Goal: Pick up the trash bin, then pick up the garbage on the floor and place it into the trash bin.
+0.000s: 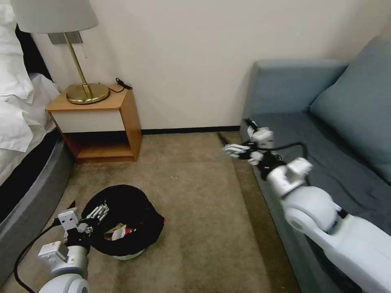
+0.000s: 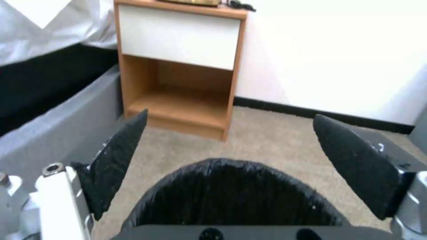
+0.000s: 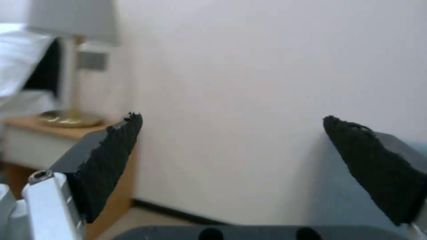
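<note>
Head view: the trash bin (image 1: 128, 221), black-lined, stands on the floor (image 1: 203, 211) in front of the nightstand (image 1: 99, 122), well apart from it. Inside it lie pieces of garbage (image 1: 120, 232), red-and-white and tan. The left pincer (image 1: 97, 211) sits at the bin's rim on the side toward the bed (image 1: 24, 162); whether it touches the liner cannot be told. The right pincer (image 1: 234, 150) hangs in the air away from the bin, beside the front edge of the sofa (image 1: 326, 142). A lamp (image 1: 77, 53) stands on the nightstand.

Left wrist view: the left pincer (image 2: 229, 146) is spread wide and holds nothing; the bin's dark rim (image 2: 231, 196) lies low between the fingers (image 2: 118, 156), nightstand (image 2: 182, 66) beyond.

Right wrist view: the right pincer (image 3: 231, 146) is spread wide and empty, facing the wall (image 3: 231, 83); nightstand and lamp (image 3: 73, 66) off to one side.
</note>
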Robot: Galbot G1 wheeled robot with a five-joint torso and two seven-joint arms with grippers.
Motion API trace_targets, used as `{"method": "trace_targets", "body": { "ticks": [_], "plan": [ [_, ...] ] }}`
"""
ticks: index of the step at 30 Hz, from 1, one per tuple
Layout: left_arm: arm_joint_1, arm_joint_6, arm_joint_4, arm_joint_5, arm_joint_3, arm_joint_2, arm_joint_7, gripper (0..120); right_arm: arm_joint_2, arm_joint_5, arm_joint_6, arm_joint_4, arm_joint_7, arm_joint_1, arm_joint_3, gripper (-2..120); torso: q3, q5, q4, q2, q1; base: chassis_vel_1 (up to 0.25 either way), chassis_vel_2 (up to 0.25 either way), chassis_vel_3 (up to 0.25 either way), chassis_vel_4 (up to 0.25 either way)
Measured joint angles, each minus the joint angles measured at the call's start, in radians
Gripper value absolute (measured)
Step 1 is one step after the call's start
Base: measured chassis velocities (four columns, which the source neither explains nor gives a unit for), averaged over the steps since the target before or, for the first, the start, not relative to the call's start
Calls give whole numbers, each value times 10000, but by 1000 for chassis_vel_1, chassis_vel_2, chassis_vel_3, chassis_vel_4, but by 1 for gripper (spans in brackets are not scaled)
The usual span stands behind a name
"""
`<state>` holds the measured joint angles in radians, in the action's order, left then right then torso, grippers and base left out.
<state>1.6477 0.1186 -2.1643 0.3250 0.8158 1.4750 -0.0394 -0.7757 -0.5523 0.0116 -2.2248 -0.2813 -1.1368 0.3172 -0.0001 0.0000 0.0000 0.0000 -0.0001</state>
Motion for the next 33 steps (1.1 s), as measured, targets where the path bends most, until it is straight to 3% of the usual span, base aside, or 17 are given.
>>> {"method": "trace_targets", "body": {
  "ticks": [3, 6, 7, 10, 11, 13, 19, 33],
  "plan": [
    [63, -74, -157, -10, -67, -68, 94, 100, -707, 728, -247, -222, 58, -996, 867, 100, 0, 0, -2, 0, 0, 0, 0, 0, 0],
    [215, -345, -259, -136, -163, -217, 519, 100, -2103, 2140, -385, -587, 64, -2291, 1383, 100, 0, -2, -1, 0, 0, 0, 0, 0, 0],
    [215, -345, -259, -136, -163, -217, 519, 100, -2103, 2140, -385, -587, 64, -2291, 1383, 100, 0, -2, -1, 0, 0, 0, 0, 0, 0],
    [293, -750, -294, -395, -176, -360, 780, 100, -3897, 3700, -569, -819, 49, -3181, 1432, 100, 0, 0, 0, 0, 0, 0, 0, 0, 0],
    [293, -750, -294, -395, -176, -360, 780, 100, -3897, 3700, -569, -819, 49, -3181, 1432, 100, 0, 0, 0, 0, 0, 0, 0, 0, 0],
    [348, -971, -382, -497, -181, -448, 906, 100, -4947, 4599, -801, -927, -50, -3720, 1375, 100, 0, -2, 0, 0, 0, 0, 0, 0, 0],
    [311, -1080, -464, -705, -303, -470, 1005, 100, -5615, 5432, -691, -1113, -226, -4174, 969, 100, 0, -3, 0, 0, 0, 0, 0, 0, 0],
    [237, -1154, -300, -932, -486, -308, 1032, 100, -5597, 5481, -599, -882, -103, -3973, 792, 100, 1, -1, 1, 0, 0, 0, 0, 0, 0]
  ]
}}
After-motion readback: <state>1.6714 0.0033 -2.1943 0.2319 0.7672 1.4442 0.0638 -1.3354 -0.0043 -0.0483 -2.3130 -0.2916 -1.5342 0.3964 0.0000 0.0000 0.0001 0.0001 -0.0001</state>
